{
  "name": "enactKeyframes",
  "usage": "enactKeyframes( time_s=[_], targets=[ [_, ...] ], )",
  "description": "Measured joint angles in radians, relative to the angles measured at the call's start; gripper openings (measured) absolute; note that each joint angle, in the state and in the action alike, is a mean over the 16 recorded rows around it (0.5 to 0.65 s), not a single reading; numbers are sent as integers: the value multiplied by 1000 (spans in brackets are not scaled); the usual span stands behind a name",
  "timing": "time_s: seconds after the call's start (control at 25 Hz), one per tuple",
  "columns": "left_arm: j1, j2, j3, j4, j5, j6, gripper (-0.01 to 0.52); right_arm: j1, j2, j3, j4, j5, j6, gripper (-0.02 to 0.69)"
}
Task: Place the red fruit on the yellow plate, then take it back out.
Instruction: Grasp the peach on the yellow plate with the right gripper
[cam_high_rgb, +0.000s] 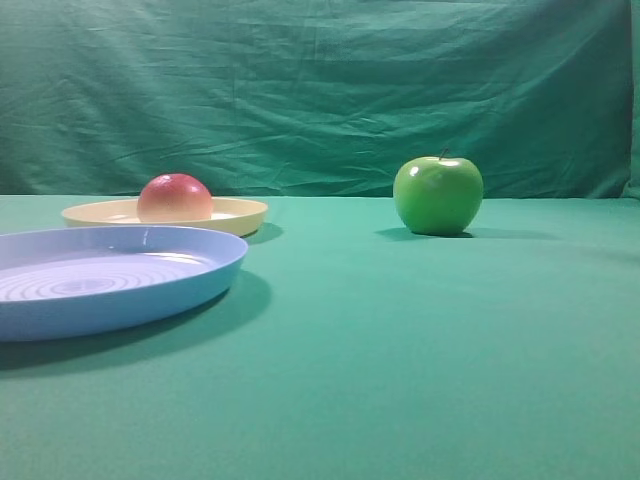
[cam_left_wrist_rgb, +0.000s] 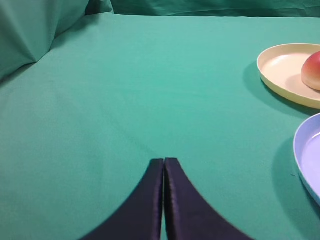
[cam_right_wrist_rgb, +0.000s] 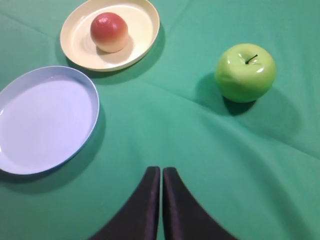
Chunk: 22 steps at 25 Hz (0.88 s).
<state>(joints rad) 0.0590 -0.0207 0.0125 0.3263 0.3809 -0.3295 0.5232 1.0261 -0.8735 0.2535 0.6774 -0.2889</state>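
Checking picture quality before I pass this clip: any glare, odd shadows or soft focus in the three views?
Exterior high: white highlights on the green apple, shadows falling right, the near blue plate slightly soft. Left wrist: even light, the shut left gripper dark and featureless. Right wrist: sharp, glare on the apple, red fruit and yellow plate shadowed to the right.

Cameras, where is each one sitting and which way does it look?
Exterior high: low at table level, facing the green backdrop; shows no robot parts.
Left wrist: above the shut left gripper, looking over bare cloth.
Right wrist: above the shut right gripper, looking down at the glossy green apple.
All share the round red fruit lying on the shallow yellow plate beside the light-blue plate.
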Motion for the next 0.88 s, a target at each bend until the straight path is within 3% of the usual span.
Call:
enactKeyframes(
  time_s=[0.36, 0.88],
  targets=[
    [0, 0, 0, 0, 0, 0, 0, 2, 270, -194, 62, 2, -107, 0],
    [0, 0, 0, 0, 0, -1, 0, 70, 796, -747, 165, 103, -335, 0]
  ],
)
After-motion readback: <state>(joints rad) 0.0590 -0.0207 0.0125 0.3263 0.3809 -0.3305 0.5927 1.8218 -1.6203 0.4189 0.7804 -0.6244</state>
